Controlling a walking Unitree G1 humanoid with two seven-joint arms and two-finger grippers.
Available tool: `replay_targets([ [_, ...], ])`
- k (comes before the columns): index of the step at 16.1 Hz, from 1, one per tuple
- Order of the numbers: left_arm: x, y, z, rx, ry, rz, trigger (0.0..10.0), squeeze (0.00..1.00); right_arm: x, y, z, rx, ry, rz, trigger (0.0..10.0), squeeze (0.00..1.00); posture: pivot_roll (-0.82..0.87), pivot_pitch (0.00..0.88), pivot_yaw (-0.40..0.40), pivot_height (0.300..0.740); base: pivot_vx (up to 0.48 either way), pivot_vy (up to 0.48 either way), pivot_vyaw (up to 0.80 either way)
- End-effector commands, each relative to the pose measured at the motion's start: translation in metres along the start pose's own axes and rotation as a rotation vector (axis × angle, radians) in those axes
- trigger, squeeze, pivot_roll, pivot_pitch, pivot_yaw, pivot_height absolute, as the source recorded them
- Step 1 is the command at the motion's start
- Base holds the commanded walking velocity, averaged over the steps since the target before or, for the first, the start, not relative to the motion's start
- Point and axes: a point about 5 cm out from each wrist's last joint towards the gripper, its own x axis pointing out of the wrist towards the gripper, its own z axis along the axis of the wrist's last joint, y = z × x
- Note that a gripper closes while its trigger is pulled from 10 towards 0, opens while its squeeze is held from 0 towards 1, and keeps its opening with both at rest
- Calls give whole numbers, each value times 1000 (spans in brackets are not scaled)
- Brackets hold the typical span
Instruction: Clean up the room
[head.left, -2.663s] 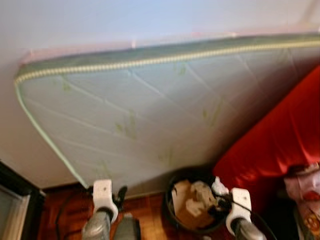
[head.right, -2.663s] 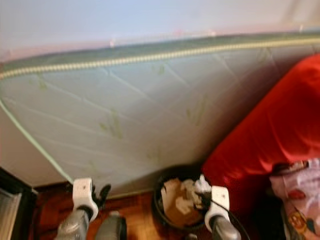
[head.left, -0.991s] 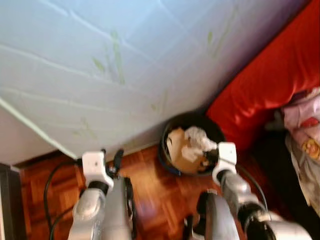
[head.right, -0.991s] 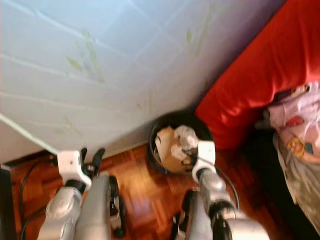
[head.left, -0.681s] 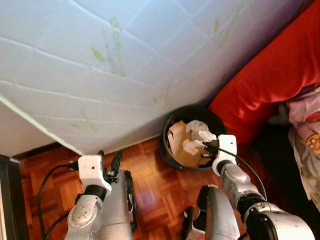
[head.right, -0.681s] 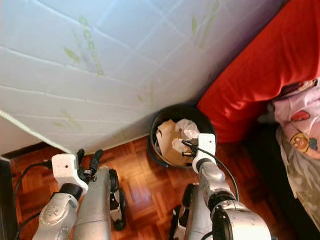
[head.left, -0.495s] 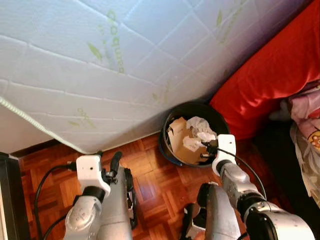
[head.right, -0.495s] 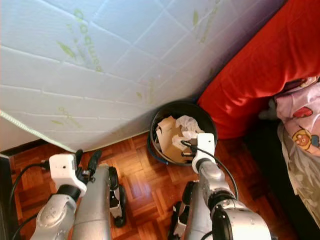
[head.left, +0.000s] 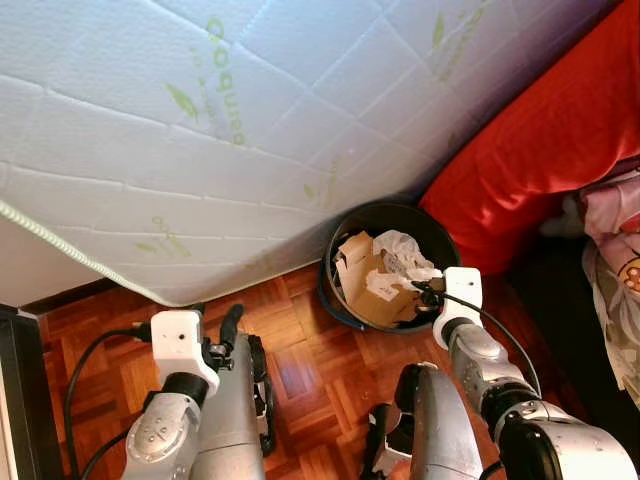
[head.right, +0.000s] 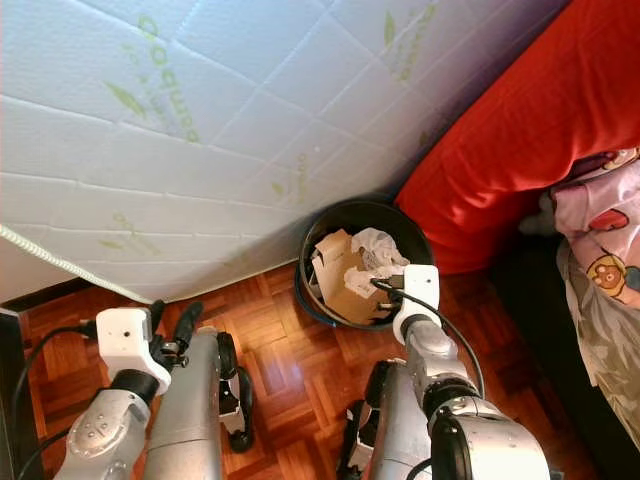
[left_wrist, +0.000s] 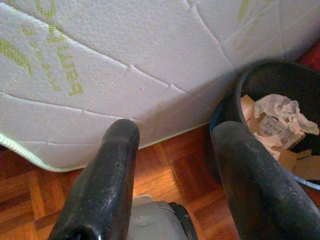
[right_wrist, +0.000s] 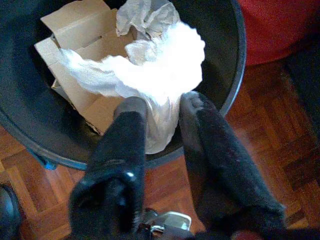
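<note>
Tissue, crumpled and white, sits pinched between the two black fingers of your right gripper, which hangs over the near rim of the black bin. Start from your left side, though. At the far left edge you can see a dark piece of furniture and black cables looping along your left arm above the wood parquet floor. Your left gripper hovers low over that floor, in front of the mattress, with its fingers spread apart and nothing between them. Behind it, a large white quilted mattress with green printed lettering leans on its edge, and its green piped border runs down toward the floor on your left.

Moving right, the bin stands on the parquet, close against the lower edge of the mattress. Inside it you can see brown cardboard pieces and more crumpled paper. Your right gripper holds the tissue just above those contents, the wad bulging out beyond the fingertips toward the middle of the bin. A thin black cable loops along your right forearm.

Further right, a red cushion or sofa rises beside the bin, just past its far rim. At the right edge lies pale printed fabric with cartoon figures on it.
</note>
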Motion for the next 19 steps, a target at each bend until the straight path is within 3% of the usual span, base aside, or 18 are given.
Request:
replay_targets([
  [1, -6, -1, -6, -8, 40, -1, 10000, 0, -4, -6, -19, 13, 69, -19, 10000, 1000, 299, 488, -98, 597, 0, 0, 0],
  [6, -6, -2, -2, -6, 46, -4, 10000, 0, -4, -1, -23, -6, 96, 13, 10000, 1000, 304, 487, -96, 597, 0, 0, 0],
  [7, -5, -3, -3, -7, 50, -6, 10000, 0, -4, 0, -22, -12, 96, 23, 10000, 906, 297, 482, -95, 597, 0, 0, 0],
  [8, -3, -2, -4, -7, 54, -6, 10000, 0, -4, -1, -21, -13, 85, 23, 10000, 0, 292, 476, -95, 597, 0, 0, 0],
  [13, 9, 9, -21, -1, 98, 23, 10000, 0, -6, -11, -16, 92, -19, 14, 10000, 0, 222, 371, -78, 612, 0, 0, 0],
  [19, 45, 27, -51, -9, 204, 36, 10000, 0, -24, -27, -63, 196, 32, -41, 10000, 0, 185, 157, -38, 687, 0, 0, 0],
])
